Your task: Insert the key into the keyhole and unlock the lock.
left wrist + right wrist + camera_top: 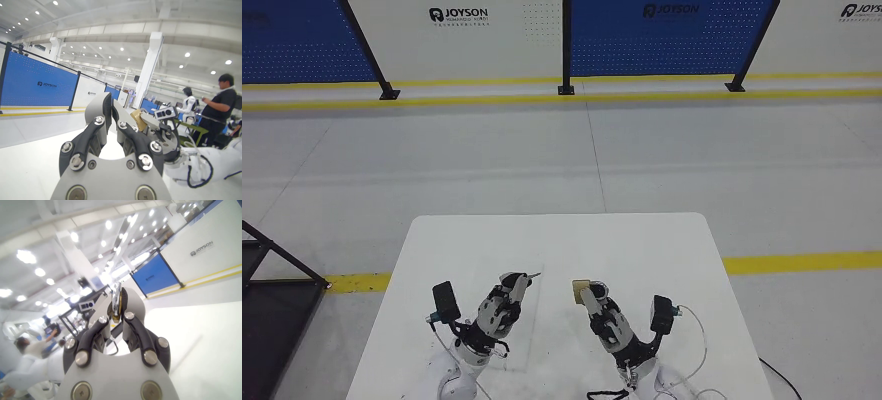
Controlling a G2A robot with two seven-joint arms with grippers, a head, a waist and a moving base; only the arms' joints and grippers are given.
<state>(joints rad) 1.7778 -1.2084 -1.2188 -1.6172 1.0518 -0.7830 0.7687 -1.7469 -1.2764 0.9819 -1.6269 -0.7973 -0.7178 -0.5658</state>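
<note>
Large indoor hall. White rectangular tabletop [552, 245] standing on pale grey floor [542, 160]. Single yellow floor line [802, 263] showing on either side of the tabletop. Double yellow line [642, 98] along the foot of the far fence. Fence made of alternating blue panels [302, 40] and white panels [457, 40], held by black posts [567, 45] on flat feet. Black frame [272, 262] on the floor off the tabletop's left side. White beamed ceiling [113, 28] fitted with rows of round lights [187, 54], all lit. Square white column [149, 66] rising to the ceiling.
</note>
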